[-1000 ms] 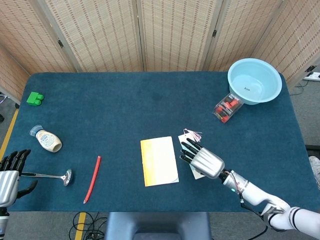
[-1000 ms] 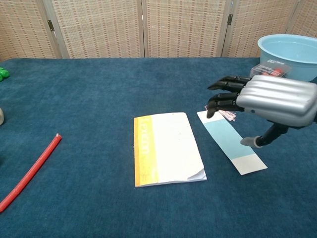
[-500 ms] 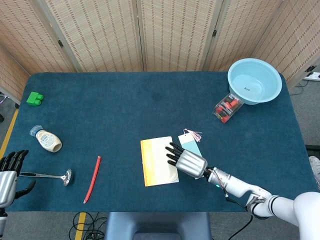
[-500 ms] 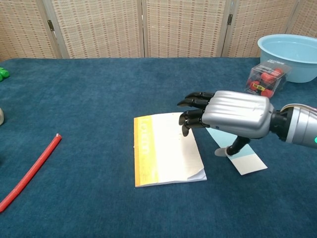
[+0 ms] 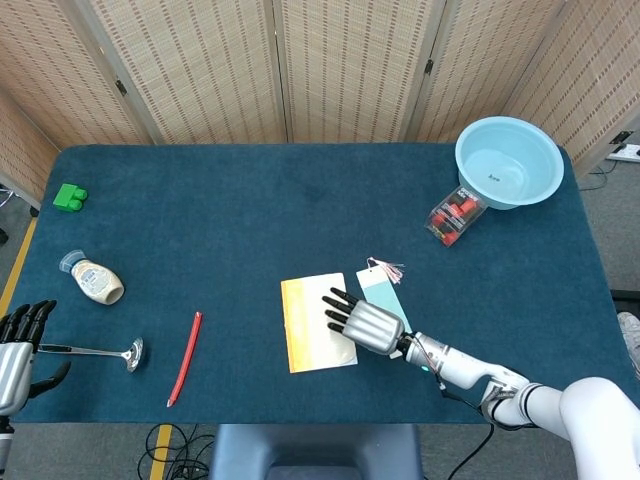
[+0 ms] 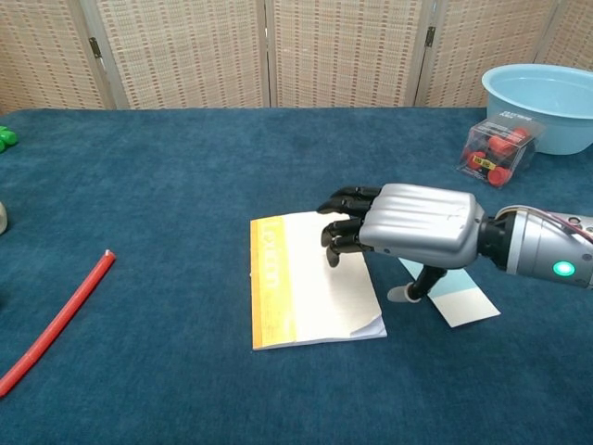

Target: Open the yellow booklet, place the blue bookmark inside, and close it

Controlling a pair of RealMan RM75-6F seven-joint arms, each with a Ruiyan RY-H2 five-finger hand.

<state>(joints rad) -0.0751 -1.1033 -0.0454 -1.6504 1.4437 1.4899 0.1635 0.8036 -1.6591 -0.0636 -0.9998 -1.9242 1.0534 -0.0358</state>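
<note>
The yellow booklet (image 5: 319, 322) lies closed and flat near the middle of the blue table (image 5: 250, 210), its long axis running away from the robot. Its yellow spine strip is on the left, so its free, openable edge faces right, toward the right arm.

The right hand (image 5: 357, 320) hovers palm-down over that free edge, with its dark fingertips (image 6: 339, 228) reaching across the right half of the cover. The fingers are spread and a little curled, and they hold nothing. In the chest view the thumb hangs below the palm, just off the booklet's right edge. Whether any fingertip actually touches the cover is hard to tell from either camera.

The blue bookmark (image 5: 383, 292) lies flat on the cloth just beside the booklet's right edge. It is roughly parallel to the booklet, tasselled end farthest from the robot, and partly hidden beneath the hand and wrist.

The left hand (image 5: 20, 345) sits at the far left edge of the table, well apart from the booklet, empty with its fingers loosely apart. The right hand is clearly the nearer one.

As I judge it, the opening step is just being set up. The cover has to be caught at the right edge and swung leftward about the spine, which leaves the bookmark within easy reach on the same side.
</note>
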